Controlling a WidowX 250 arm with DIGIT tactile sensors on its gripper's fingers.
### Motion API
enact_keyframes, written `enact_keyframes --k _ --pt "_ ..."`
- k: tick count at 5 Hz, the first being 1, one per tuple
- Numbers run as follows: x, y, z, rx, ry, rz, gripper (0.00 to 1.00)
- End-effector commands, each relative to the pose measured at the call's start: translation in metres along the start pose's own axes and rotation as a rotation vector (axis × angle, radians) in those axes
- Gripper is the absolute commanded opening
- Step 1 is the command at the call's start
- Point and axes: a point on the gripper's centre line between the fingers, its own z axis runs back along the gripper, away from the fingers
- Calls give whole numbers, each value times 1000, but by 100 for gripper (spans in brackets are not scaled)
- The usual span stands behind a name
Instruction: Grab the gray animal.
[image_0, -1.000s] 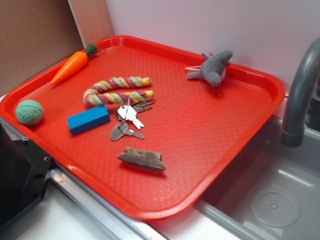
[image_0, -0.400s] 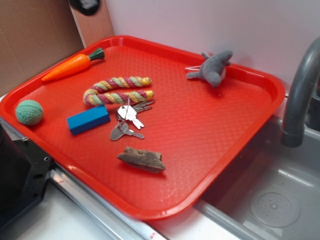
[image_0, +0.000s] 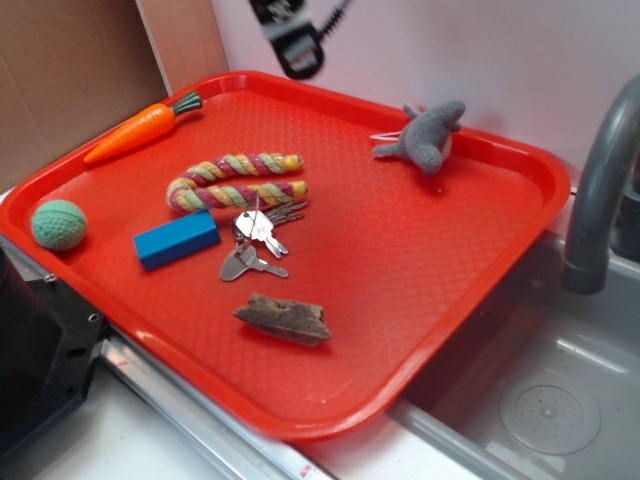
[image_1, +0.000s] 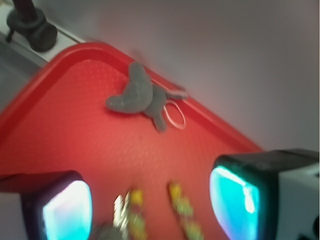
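**Claw wide open over tray, gray animal at far rim**

Nearest the ext. cam: a brown wood chunk (image_0: 284, 319) lies on the red tray (image_0: 420, 290), toward the front edge. Just behind it, a bunch of metal keys (image_0: 255, 240), fanned flat. Left of the keys a blue block (image_0: 177, 238) lies on its long side, and further left, near the tray's left rim, a green ball (image_0: 58, 223). Behind keys and block a striped rope toy (image_0: 236, 180) is folded into a U, its ends pointing right. At the back-left corner a toy carrot (image_0: 140, 128) lies tilted, green top toward the far rim.

Right of the tray, a sink basin (image_0: 545, 400) w/ a gray faucet (image_0: 598, 190) arching over it.

The gray animal (image_0: 427, 136) lies at the far right of the tray, up against the back rim, well apart from everything else. In the wrist view the gray animal (image_1: 137, 95) shows curved, tail end up by the rim, w/ a thin white loop (image_1: 172, 117) beside it on the tray floor.

The claw (image_0: 293, 40) hangs above the back rim, approx. mid-width, left of the animal and not touching it. Wrist view: both fingers (image_1: 65, 210) sit far apart at the frame's bottom corners, nothing between them but tray floor and blurred rope toy and keys; claw holds nothing. Wrist pic is blurry.
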Motion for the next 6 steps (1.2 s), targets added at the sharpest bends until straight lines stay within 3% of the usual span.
enact_keyframes --k 1,2,5,6 --pt "32 6 -43 42 -20 -107 100" --pt "29 1 -65 13 -10 -162 100" --pt "29 1 -65 13 -10 -162 100" --pt "44 -17 -69 22 -107 -105 100"
